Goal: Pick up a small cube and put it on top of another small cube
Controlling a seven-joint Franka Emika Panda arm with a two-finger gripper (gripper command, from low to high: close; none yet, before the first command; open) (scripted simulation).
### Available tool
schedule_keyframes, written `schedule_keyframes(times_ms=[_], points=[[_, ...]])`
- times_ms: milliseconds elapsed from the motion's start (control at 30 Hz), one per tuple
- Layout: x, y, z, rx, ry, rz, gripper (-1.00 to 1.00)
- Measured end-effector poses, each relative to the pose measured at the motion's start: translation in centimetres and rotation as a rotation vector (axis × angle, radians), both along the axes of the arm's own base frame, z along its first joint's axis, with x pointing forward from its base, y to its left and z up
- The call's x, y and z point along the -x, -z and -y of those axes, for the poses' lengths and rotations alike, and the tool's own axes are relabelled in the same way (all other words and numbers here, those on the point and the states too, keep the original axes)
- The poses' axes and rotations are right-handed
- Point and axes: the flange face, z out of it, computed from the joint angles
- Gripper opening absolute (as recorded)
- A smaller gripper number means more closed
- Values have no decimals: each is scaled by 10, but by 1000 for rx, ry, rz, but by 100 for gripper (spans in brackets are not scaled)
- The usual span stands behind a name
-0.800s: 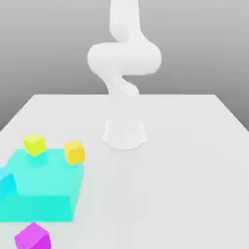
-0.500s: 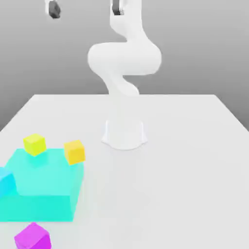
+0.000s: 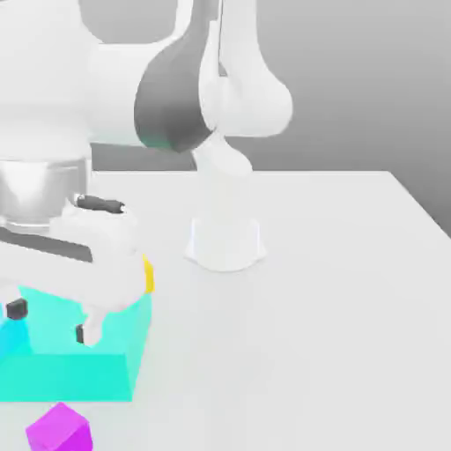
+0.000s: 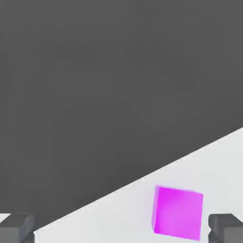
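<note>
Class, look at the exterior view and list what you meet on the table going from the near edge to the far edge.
magenta cube → turquoise block → amber cube, mostly hidden behind the open gripper → arm's white base

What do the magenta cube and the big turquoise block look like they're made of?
Magenta cube: opaque, matte, plastic-like; flat even colour, no glare or grain. Turquoise block: same smooth matte solid look, faces differing only by shading. Both are renders, so actual material stays open.

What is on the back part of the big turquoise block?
On the back part of the large turquoise block, a sliver of a small amber cube peeks out past the robot's white, open end effector. The hand hides the rest of that spot, so anything else there cannot be seen.
</note>
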Motion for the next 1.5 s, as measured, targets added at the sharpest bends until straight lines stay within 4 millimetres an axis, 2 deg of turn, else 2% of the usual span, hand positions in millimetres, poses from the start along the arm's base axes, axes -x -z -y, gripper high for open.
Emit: schedule_keyframes(times_ms=[167,300,333,533,600,733,1033,1267,1500], points=[[17,90,28,-31,84,-113,0],[20,151,32,-35,96,-129,0],[21,160,31,-35,96,-130,-100],[21,164,31,-35,96,-130,-100],[20,149,32,-35,96,-130,-100],[24,97,31,-38,107,-129,-100],[88,18,23,-67,268,-121,-100],[146,-23,7,-80,390,-118,-100],[206,-45,-13,-81,516,-116,-100]])
